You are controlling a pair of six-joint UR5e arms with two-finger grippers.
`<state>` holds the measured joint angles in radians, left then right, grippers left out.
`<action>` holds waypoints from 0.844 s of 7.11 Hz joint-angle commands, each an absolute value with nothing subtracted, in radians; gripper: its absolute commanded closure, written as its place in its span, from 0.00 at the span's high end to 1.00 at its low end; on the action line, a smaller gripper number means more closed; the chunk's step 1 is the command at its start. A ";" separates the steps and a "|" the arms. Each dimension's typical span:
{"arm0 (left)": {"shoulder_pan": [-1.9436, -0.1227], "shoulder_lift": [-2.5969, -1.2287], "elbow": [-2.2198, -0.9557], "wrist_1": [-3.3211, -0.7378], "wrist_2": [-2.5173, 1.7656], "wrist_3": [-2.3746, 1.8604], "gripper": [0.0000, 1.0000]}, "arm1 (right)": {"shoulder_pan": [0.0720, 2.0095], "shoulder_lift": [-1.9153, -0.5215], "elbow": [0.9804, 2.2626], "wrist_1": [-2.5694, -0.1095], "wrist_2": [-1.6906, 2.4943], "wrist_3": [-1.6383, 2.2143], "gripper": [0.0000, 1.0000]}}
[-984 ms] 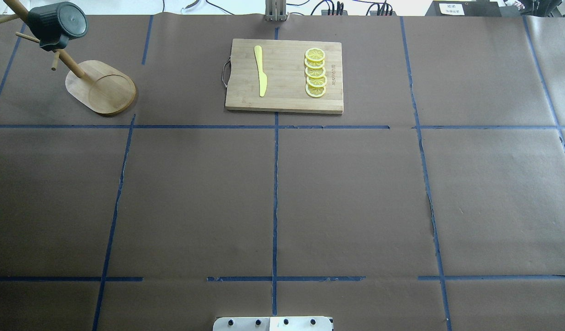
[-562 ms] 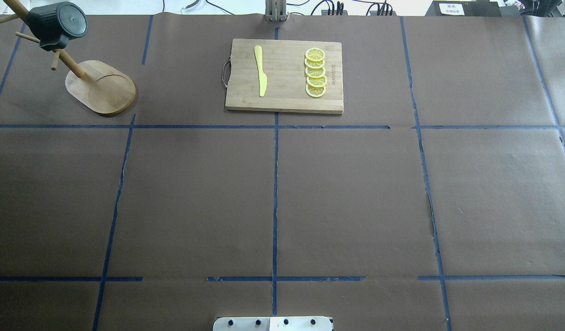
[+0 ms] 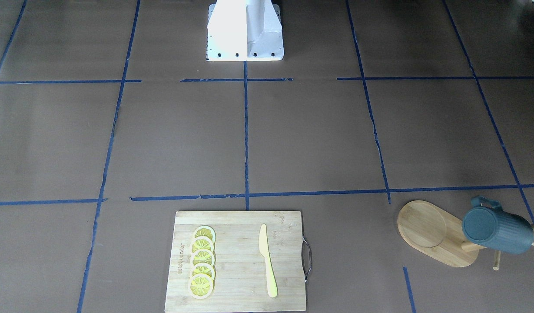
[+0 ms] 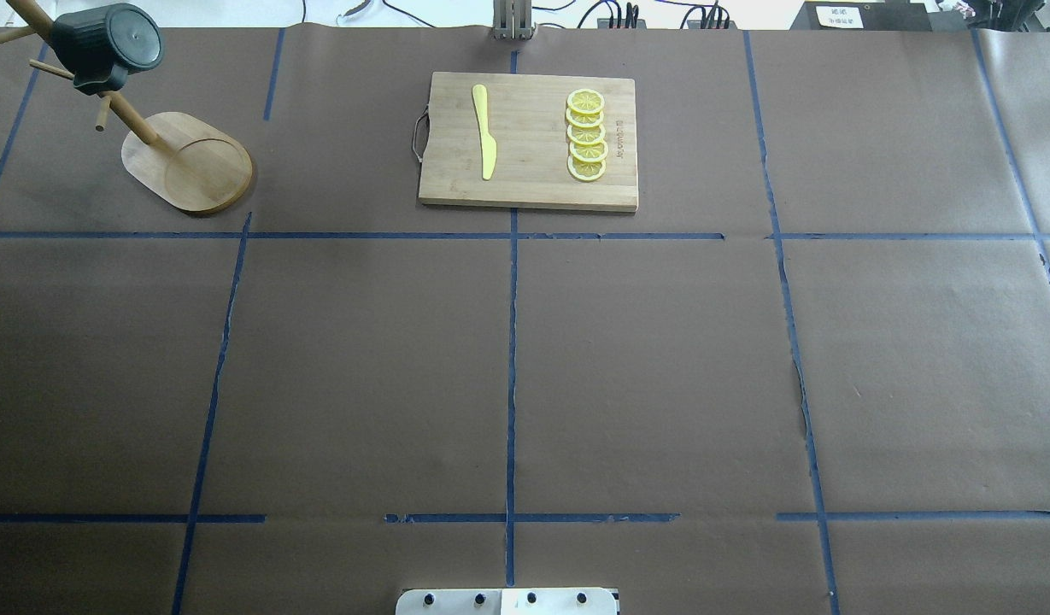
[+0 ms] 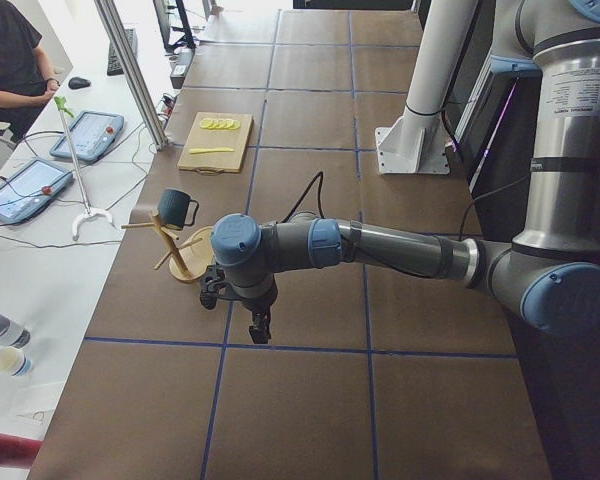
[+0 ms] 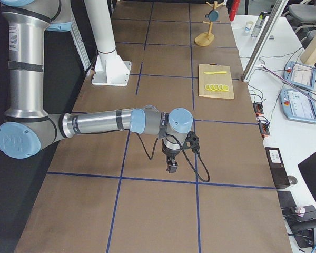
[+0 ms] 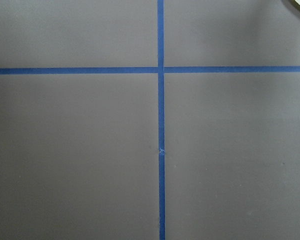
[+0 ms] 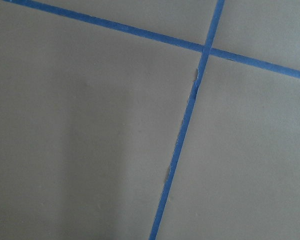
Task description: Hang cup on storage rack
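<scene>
The dark teal-grey ribbed cup [image 4: 106,43] hangs with its mouth over a peg of the light wooden storage rack [image 4: 187,162] at the table's far left; its flat bottom faces the overhead camera. Cup [image 3: 497,230] and rack [image 3: 427,230] also show in the front-facing view. My left gripper [image 5: 260,330] shows only in the exterior left view, high over the table, apart from the rack [image 5: 185,262] and cup [image 5: 177,207]. My right gripper [image 6: 171,167] shows only in the exterior right view, far from the cup [image 6: 214,16]. Both are open.
A bamboo cutting board [image 4: 529,184] with a yellow knife [image 4: 484,132] and several lemon slices [image 4: 586,137] lies at the far middle. Both wrist views show only brown paper with blue tape lines, but for an edge of the rack's base in the left one. An operator [image 5: 10,50] sits beyond the table.
</scene>
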<state>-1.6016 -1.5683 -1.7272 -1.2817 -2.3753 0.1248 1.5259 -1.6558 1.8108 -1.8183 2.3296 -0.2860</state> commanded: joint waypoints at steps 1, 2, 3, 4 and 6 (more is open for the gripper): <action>-1.601 -1.551 -1.736 -1.282 -2.376 0.130 1.00 | 1.542 -1.666 1.813 -1.816 2.318 -0.371 0.99; -1.601 -1.551 -1.738 -1.281 -2.379 0.130 1.00 | 1.542 -1.669 1.809 -1.816 2.318 -0.373 0.99; -1.601 -1.551 -1.727 -1.281 -2.379 0.130 1.00 | 1.542 -1.669 1.813 -1.816 2.319 -0.365 0.99; -1.601 -1.552 -1.729 -1.281 -2.379 0.130 1.00 | 1.542 -1.660 1.815 -1.816 2.322 -0.354 0.99; -1.600 -1.551 -1.723 -1.282 -2.379 0.130 1.00 | 1.542 -1.657 1.810 -1.742 2.344 -0.035 0.99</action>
